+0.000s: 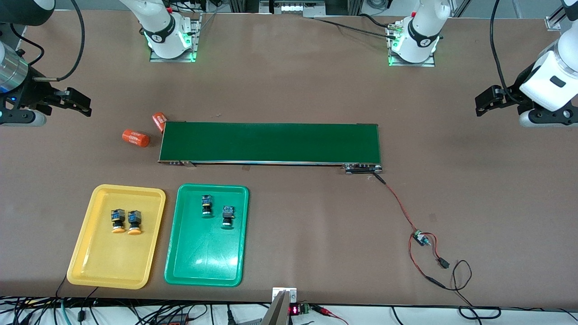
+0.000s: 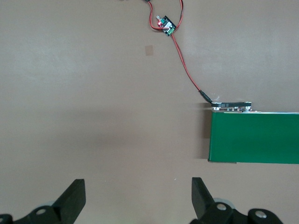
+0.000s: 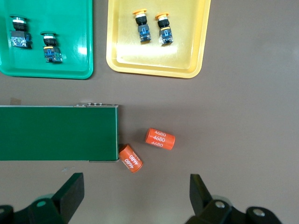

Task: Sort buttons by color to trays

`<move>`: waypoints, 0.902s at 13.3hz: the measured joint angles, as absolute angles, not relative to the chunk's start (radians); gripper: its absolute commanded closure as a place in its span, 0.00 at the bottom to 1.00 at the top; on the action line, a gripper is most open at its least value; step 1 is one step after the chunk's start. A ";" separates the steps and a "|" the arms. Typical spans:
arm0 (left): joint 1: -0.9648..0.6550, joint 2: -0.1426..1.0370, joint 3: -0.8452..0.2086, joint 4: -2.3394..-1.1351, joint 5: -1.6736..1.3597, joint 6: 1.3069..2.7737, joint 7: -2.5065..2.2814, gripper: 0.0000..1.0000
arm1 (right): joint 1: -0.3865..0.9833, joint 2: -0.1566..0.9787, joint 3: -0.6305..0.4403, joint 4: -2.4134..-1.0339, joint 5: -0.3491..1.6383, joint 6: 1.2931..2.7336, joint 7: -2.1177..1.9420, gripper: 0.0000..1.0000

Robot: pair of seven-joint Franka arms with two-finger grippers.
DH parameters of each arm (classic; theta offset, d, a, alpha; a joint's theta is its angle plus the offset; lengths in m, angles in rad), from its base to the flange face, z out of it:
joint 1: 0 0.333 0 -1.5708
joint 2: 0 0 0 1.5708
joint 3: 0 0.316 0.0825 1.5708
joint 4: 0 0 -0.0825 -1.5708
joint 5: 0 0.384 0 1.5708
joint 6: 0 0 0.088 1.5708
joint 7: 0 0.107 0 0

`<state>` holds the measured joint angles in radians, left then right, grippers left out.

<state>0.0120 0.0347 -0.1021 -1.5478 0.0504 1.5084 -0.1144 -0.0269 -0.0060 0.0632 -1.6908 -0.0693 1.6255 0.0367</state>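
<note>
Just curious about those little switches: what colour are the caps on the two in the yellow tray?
Orange-yellow caps, clearest in the right wrist view.

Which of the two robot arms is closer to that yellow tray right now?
The right one. The right gripper hangs open over bare table at the yellow tray's end, near the orange cylinders. The left gripper waits open at the table's left-arm end.

Front view: the belt (image 1: pixel 270 142) lies mid-table. At its 7 o'clock, nearer the camera, sit the outer tray (image 1: pixel 90 253) and the inner tray (image 1: pixel 203 262), side by side. Each holds two buttons (image 1: pixel 118 220). Two cylinders (image 1: pixel 136 138) lie at the belt's 9 o'clock, one touching it. A wired board (image 1: pixel 421 238) lies at the belt's 4 o'clock.
</note>
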 measured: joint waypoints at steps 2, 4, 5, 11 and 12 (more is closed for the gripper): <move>0.012 0.035 -0.102 -1.548 0.047 1.508 -0.114 0.00 | -0.027 -0.003 0.063 -1.691 -0.069 1.625 0.037 0.00; 0.012 0.035 -0.102 -1.548 0.046 1.508 -0.114 0.00 | -0.027 -0.002 0.063 -1.691 -0.069 1.625 0.037 0.00; 0.012 0.035 -0.102 -1.548 0.045 1.508 -0.114 0.00 | -0.027 -0.001 0.063 -1.691 -0.069 1.625 0.037 0.00; 0.012 0.037 -0.103 -1.548 0.043 1.508 -0.114 0.00 | -0.037 0.011 0.063 -1.691 -0.014 1.638 0.038 0.00; 0.012 0.037 -0.103 -1.548 0.043 1.508 -0.114 0.00 | -0.037 0.014 0.063 -1.690 0.009 1.641 0.038 0.00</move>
